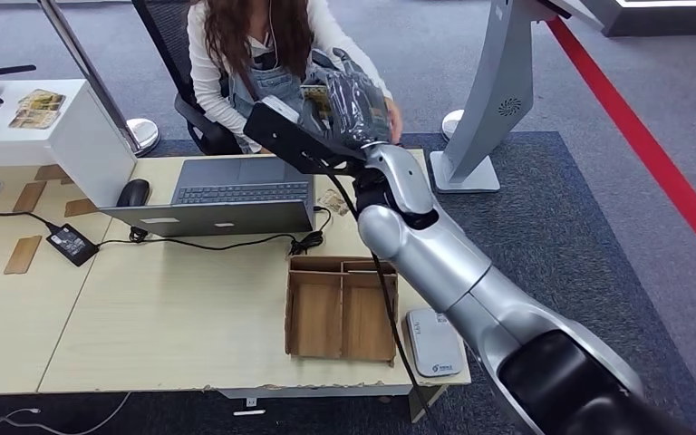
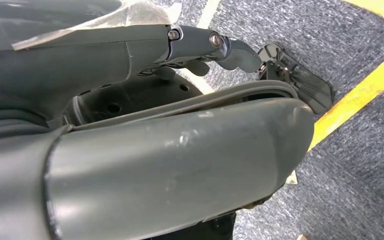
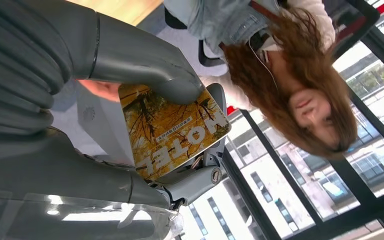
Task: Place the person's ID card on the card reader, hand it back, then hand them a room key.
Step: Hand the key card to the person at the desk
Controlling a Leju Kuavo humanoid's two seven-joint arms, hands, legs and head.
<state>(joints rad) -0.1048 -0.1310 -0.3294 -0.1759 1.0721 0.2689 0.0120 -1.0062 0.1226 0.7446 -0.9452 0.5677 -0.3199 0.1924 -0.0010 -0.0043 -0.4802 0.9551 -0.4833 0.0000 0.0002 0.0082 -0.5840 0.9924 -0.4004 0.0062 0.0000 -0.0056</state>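
Observation:
My right hand [image 1: 349, 101] is raised over the far edge of the table toward the seated person [image 1: 254, 54]. It pinches a yellow room key card [image 3: 172, 131] printed "HOTEL" between thumb and fingers. The same card [image 1: 315, 98] peeks out at the hand's left side in the head view. The person's hand [image 1: 393, 116] is just behind my right hand, close to the card; I cannot tell whether it touches it. The white card reader [image 1: 432, 342] lies at the table's near right corner. My left hand [image 2: 195, 47] hangs over grey carpet with its fingers open and nothing in it.
An open cardboard tray [image 1: 342, 308] sits beside the reader. A grey laptop [image 1: 222, 195], a mouse [image 1: 133, 191] and a power brick [image 1: 72, 243] with cables lie further left. Another card [image 1: 333, 201] lies by the laptop. A kiosk stand [image 1: 489, 100] rises at the right.

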